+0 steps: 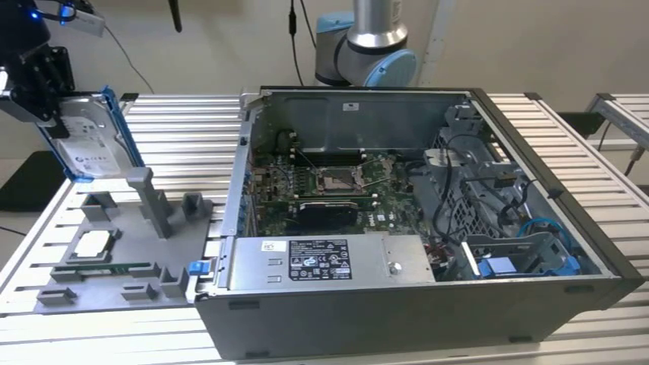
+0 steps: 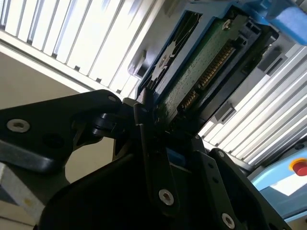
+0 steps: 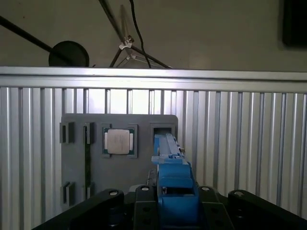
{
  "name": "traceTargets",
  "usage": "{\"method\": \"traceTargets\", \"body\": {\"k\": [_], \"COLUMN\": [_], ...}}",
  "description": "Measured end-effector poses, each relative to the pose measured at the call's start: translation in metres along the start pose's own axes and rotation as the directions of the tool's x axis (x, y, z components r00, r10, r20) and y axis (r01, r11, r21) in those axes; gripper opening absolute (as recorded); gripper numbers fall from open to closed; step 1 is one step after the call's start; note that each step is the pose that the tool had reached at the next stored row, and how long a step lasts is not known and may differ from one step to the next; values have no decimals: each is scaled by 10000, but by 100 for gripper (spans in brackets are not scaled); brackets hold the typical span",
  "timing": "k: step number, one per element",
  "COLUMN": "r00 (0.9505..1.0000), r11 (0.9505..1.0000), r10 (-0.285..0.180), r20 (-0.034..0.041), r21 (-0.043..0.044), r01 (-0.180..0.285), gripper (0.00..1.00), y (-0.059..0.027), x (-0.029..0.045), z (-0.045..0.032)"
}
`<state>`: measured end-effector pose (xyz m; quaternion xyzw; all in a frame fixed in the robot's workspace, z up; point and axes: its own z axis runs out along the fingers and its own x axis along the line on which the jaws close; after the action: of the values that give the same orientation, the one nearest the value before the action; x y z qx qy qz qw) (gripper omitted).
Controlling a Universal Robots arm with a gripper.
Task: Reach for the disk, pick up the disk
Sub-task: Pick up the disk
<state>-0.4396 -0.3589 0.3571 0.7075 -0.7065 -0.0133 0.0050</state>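
The black gripper is clamped on the disk, a flat silver-grey hard drive with a white label in a bright blue plastic caddy. It holds the disk upright on its edge at about ten o'clock in the exterior view. In the second wrist view the fingers pinch the disk near one end, its green circuit-board face showing.

Below the disk, toward eight o'clock, lies the grey plastic fixture tray on the ribbed aluminium table. One recess holds a small square silver CPU chip, and a narrow slot beside it holds a green memory stick. The tray's tall grey posts stand just beside the disk's lower edge.

From the centre to four o'clock sits the open dark grey computer case, well apart from the gripper. Inside it are a green motherboard, a silver power supply, and a blue plastic bracket.
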Motion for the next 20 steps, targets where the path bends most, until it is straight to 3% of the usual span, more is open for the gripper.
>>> {"method": "traceTargets", "body": {"k": [20], "r00": [10000], "r11": [10000], "r10": [1], "r20": [0], "r21": [1], "r01": [-1], "gripper": [0], "y": [9], "x": [-4], "z": [-319]}}
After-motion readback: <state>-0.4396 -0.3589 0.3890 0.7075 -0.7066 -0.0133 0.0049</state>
